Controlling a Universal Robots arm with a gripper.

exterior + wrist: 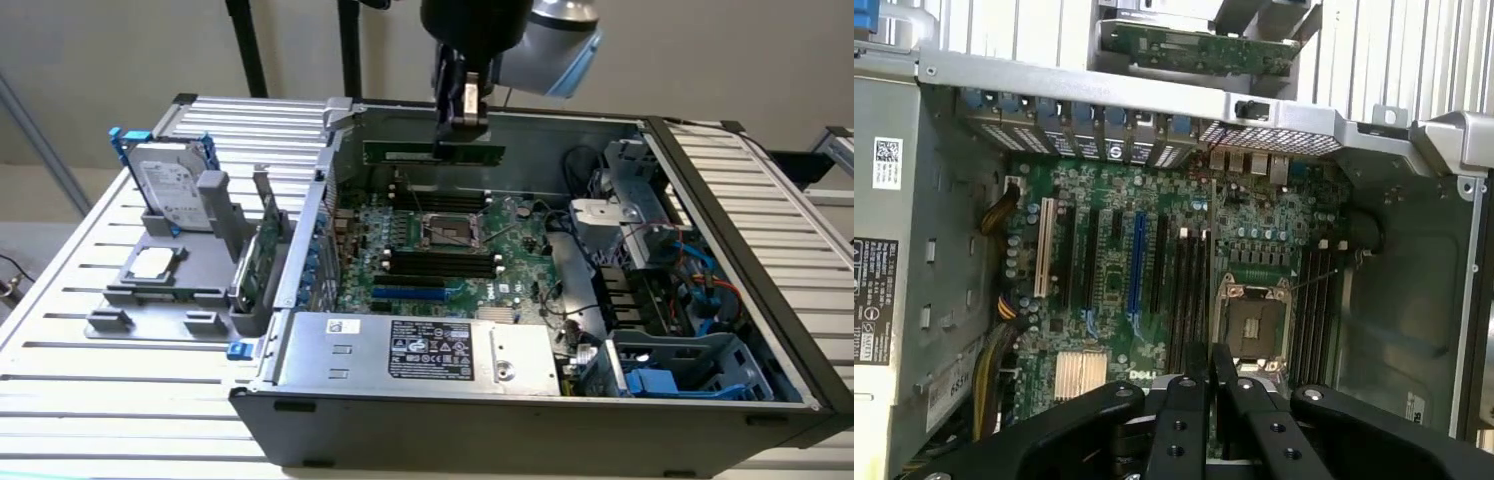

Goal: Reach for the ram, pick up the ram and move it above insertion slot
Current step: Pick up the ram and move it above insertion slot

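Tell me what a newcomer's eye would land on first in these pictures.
First, the open grey computer case with its green motherboard laid bare. Above it the black gripper holds the long thin green ram stick level over the board's far end. At the exterior view's left, a grey holder carries a silver boxy hard drive standing upright.

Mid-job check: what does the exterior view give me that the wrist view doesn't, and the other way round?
Exterior view alone: the tool shut on the ram, held level above the open case, with the hard drive standing in a gray holder to the exterior view's left. Wrist view alone: the white expansion slot seen from above. Shared: the motherboard, its CPU socket and black memory slots.
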